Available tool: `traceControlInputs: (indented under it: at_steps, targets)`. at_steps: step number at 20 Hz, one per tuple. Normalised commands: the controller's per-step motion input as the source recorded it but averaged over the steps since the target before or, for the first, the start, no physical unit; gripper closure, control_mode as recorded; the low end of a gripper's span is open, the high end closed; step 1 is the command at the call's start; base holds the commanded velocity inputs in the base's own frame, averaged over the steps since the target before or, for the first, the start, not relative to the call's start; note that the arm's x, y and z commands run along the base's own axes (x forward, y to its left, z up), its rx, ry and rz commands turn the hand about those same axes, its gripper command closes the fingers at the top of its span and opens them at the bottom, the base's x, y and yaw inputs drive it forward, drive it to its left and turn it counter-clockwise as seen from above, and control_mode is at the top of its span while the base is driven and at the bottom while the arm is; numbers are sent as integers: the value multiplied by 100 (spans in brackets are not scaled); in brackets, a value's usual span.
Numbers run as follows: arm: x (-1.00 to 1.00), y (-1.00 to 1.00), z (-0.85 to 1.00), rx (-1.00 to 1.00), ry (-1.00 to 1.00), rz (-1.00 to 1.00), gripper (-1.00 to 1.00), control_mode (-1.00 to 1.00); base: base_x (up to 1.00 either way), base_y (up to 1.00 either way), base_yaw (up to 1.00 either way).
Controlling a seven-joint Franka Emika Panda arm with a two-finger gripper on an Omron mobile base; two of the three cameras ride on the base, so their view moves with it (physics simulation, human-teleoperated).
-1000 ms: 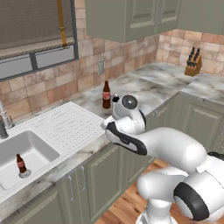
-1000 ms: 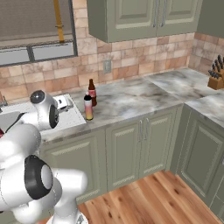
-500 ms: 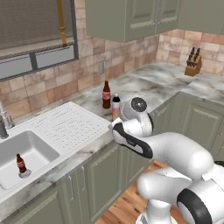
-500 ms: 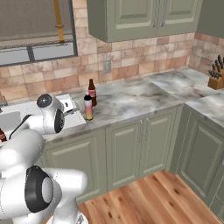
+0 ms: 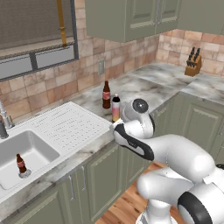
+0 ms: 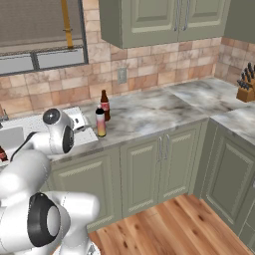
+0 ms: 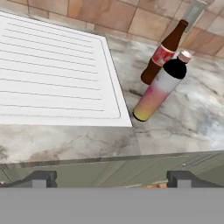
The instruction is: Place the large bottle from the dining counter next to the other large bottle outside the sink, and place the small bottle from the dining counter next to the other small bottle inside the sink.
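Tan brick tiles (image 6: 149,74) are lining the wall behind sage-green cabinets (image 6: 164,164), a knife block (image 5: 193,64) is standing in the corner, wooden floor (image 6: 164,226) is showing below

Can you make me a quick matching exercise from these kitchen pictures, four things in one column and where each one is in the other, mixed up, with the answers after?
Things:
1. pink-orange bottle
2. small brown bottle
3. knife block
4. large brown bottle

Places:
A. inside the sink basin
B. far end of the counter, by the tiled wall
C. on the counter beside the drainboard, nearer the counter's front edge
D. on the counter just behind the pink-orange one, nearer the wall

Pairs: 1-C, 2-A, 3-B, 4-D
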Motion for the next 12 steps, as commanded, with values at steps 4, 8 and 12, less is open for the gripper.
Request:
traceControlInputs:
  at_steps: [4,8,12]
  targets:
    - [0,0,-2,2,0,0,-100,-100,0,0,0]
    - [0,0,-1,1,0,0,-100,100,-17,7,0]
    - [0,0,0,0,0,0,-100,100,-33,41,11]
